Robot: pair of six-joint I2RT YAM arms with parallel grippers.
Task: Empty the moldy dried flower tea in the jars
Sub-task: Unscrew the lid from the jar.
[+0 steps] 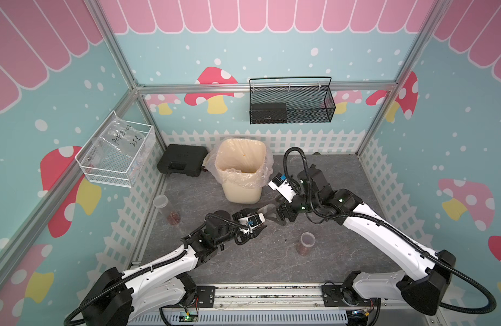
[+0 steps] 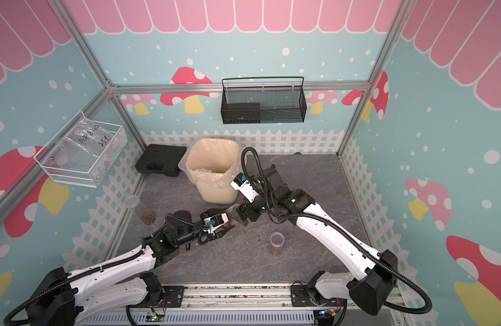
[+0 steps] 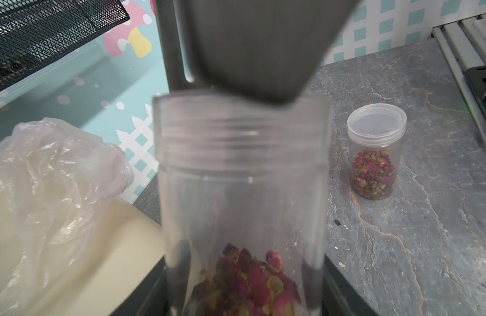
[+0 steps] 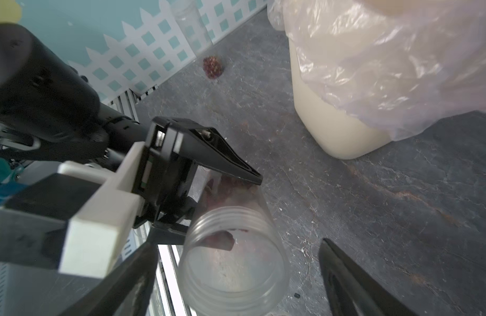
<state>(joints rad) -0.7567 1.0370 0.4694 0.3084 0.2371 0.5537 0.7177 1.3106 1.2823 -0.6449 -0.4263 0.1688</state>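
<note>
My left gripper (image 1: 260, 219) (image 2: 225, 223) (image 3: 244, 301) is shut on a clear jar (image 1: 266, 210) (image 3: 241, 191) (image 4: 233, 254), held on its side well above the table. Reddish dried flower tea (image 3: 250, 281) (image 4: 228, 186) lies at the jar's gripped end. My right gripper (image 1: 272, 210) (image 2: 236, 211) (image 4: 236, 287) stands open, its fingers on either side of the jar's threaded end without touching it. I cannot tell whether a lid is on it. Two lidded jars with tea stand apart: one by the left fence (image 1: 167, 210) (image 2: 142, 210), one front right (image 1: 307, 244) (image 2: 276, 244) (image 3: 376, 153).
A cream waste bin (image 1: 240, 192) (image 2: 215, 194) (image 4: 332, 123) with a plastic liner stands just behind the grippers. A black case (image 1: 181, 161) lies at the back left. A black mesh basket (image 1: 291, 104) hangs on the back wall, and a white wire basket (image 1: 116, 152) on the left wall.
</note>
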